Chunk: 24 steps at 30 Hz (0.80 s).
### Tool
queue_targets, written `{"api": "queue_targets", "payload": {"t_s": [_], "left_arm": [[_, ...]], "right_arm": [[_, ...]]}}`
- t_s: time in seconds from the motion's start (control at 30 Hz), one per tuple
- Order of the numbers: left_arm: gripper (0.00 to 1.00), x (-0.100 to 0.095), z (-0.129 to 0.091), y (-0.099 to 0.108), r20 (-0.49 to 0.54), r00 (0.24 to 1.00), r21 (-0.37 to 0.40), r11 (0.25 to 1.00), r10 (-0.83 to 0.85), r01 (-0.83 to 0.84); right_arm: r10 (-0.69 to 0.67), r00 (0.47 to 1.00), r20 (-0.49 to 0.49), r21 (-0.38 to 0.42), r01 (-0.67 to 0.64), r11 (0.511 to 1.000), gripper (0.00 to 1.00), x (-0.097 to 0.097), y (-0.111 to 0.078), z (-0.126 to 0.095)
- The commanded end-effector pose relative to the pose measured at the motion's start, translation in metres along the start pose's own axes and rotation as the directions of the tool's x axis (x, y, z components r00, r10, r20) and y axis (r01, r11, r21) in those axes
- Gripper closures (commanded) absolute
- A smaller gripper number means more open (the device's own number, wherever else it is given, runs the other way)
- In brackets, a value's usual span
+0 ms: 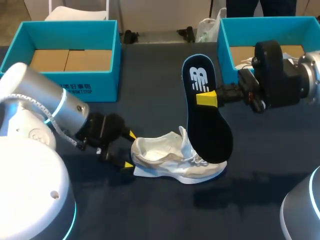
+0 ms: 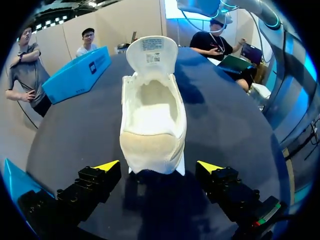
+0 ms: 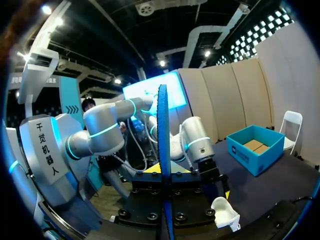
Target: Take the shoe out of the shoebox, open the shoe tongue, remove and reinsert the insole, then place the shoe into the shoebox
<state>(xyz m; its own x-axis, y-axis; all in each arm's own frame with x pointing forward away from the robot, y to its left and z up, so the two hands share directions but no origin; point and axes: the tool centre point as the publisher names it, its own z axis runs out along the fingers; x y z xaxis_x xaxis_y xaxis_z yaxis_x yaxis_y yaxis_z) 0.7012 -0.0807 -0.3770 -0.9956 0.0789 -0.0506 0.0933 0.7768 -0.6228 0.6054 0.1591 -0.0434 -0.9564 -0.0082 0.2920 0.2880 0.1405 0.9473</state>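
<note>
Right gripper [image 1: 206, 98] clamps the insole [image 1: 207, 120] at midlength; it is probably light and floppy. Left gripper [image 1: 129, 149], spread wide, flanks the heel of the shoe [image 1: 170, 160]; grip there.

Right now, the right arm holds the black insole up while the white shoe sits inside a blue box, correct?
Not quite: the right gripper holds the insole up, but the shoe lies on the dark table, outside both blue boxes, as the head view shows.

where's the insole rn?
Head view, right of centre: the insole stands upright, pinched in the right tool, with its lower end over the white shoe at the forefoot.
</note>
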Motion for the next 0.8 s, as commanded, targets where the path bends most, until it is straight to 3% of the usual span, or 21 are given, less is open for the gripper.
{"api": "queue_targets", "payload": {"t_s": [0.03,0.07,0.13,0.17,0.2,0.27,0.3,0.33,0.4,0.43,0.63,0.8], "left_arm": [[0.0,0.0,0.001,-0.001,0.0,1.0,-0.018,1.0,-0.001,0.001],[0.0,-0.002,-0.002,-0.005,-0.003,1.0,-0.085,0.996,-0.001,0.0],[0.0,-0.002,-0.006,-0.008,0.0,1.0,-0.109,0.994,0.009,-0.009],[0.0,-0.004,-0.007,-0.013,-0.001,1.0,-0.183,0.983,-0.003,0.002],[0.0,-0.003,-0.01,-0.014,-0.009,1.0,-0.183,0.983,0.009,-0.011],[0.0,-0.004,-0.013,-0.018,-0.003,1.0,-0.272,0.962,-0.003,0.002],[0.0,-0.003,-0.016,-0.018,-0.014,1.0,-0.264,0.964,0.011,-0.014],[0.0,-0.002,-0.019,-0.02,-0.007,1.0,-0.342,0.94,-0.001,-0.002],[0.0,-0.003,-0.021,-0.022,-0.034,0.999,-0.355,0.935,-0.02,0.007],[0.0,-0.005,-0.022,-0.022,-0.028,0.999,-0.408,0.913,-0.037,0.022],[0.0,-0.009,-0.026,-0.025,-0.008,0.999,-0.508,0.861,-0.036,0.027],[0.0,-0.012,-0.026,-0.029,0.007,1.0,-0.563,0.827,-0.006,0.009]], "right_arm": [[0.001,1.0,0.001,0.001,-0.001,1.0,1.0,0.0,0.0,0.001],[0.001,1.0,0.001,0.001,-0.001,1.0,1.0,0.0,0.0,0.001],[0.001,1.0,0.001,0.001,-0.001,1.0,1.0,0.0,0.0,0.001],[0.001,1.0,0.001,0.001,-0.001,1.0,1.0,0.0,0.0,0.001],[0.001,1.0,0.001,0.001,-0.001,1.0,1.0,0.0,0.0,0.001],[0.001,1.0,0.001,0.001,-0.001,1.0,1.0,0.0,0.0,0.001],[0.001,1.0,0.001,0.001,-0.001,1.0,1.0,0.0,0.0,0.001],[0.001,1.0,0.001,0.001,-0.001,1.0,1.0,0.0,0.0,0.001],[0.001,1.0,0.001,0.001,-0.001,1.0,1.0,0.0,0.0,0.001],[0.001,1.0,0.001,0.001,-0.001,1.0,1.0,0.0,0.0,0.001],[0.001,1.0,0.001,0.001,-0.001,1.0,1.0,0.0,0.0,0.001],[0.001,1.0,0.001,0.001,-0.001,1.0,1.0,0.0,0.0,0.001]]}}
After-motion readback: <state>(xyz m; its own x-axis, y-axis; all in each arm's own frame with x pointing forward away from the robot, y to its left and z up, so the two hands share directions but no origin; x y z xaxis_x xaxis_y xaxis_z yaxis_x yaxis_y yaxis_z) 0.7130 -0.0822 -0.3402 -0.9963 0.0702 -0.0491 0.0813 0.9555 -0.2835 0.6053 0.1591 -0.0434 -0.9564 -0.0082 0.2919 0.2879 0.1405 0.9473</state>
